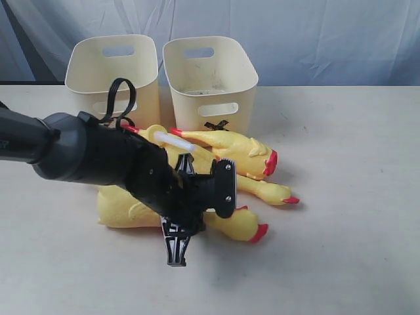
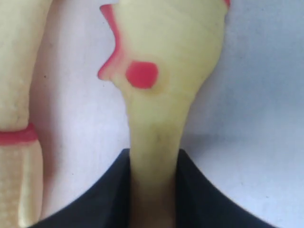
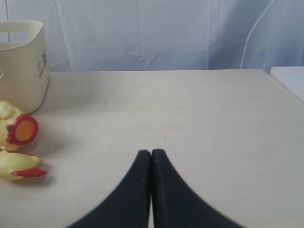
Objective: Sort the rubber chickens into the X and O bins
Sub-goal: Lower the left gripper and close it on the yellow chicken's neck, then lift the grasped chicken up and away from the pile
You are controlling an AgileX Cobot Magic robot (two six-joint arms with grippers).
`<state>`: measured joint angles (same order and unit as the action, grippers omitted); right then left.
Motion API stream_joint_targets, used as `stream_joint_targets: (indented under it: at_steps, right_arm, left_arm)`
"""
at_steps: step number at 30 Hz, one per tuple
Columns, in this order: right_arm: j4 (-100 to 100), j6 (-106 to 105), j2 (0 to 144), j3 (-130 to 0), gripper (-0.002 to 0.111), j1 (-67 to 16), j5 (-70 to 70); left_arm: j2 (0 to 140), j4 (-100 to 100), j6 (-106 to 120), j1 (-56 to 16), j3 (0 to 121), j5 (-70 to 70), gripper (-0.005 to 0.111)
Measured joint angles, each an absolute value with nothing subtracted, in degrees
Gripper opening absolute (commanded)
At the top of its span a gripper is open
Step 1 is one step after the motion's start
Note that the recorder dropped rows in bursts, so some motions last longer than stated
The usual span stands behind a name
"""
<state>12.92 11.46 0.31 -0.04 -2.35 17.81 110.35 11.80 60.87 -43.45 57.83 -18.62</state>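
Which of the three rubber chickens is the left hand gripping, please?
The front chicken, lowest in the exterior view: the left hand grips its neck; the other two lie behind, nearer the bins.

Bare table (image 1: 354, 197) right of chickens (image 1: 243, 154); bins (image 1: 210, 72) behind.

Table layout: bins at the rear, chickens in front.
On the table (image 1: 348, 197), the left bin (image 1: 88, 72) stands just beside the right bin (image 1: 239, 79). Directly before them lie the rear chicken (image 1: 236, 146), middle chicken (image 1: 262, 189) and front chicken (image 1: 239, 226), heaped together. The left arm (image 1: 85, 151) reaches over the heap from the left.
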Motion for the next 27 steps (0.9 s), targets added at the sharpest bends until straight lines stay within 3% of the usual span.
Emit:
stream_joint_targets:
  at_steps: [18,27]
  right_arm:
    - [12.92,11.46,0.31,-0.04,-0.001,-2.35,17.81]
    - [12.82,11.56,0.31,-0.04,-0.001,-2.35,17.81]
  left_arm:
    - [105.15,12.05,52.67,-43.45,58.66,-24.49,0.001]
    - [102.89,11.05,43.27,-43.45,61.37,-32.16,0.000]
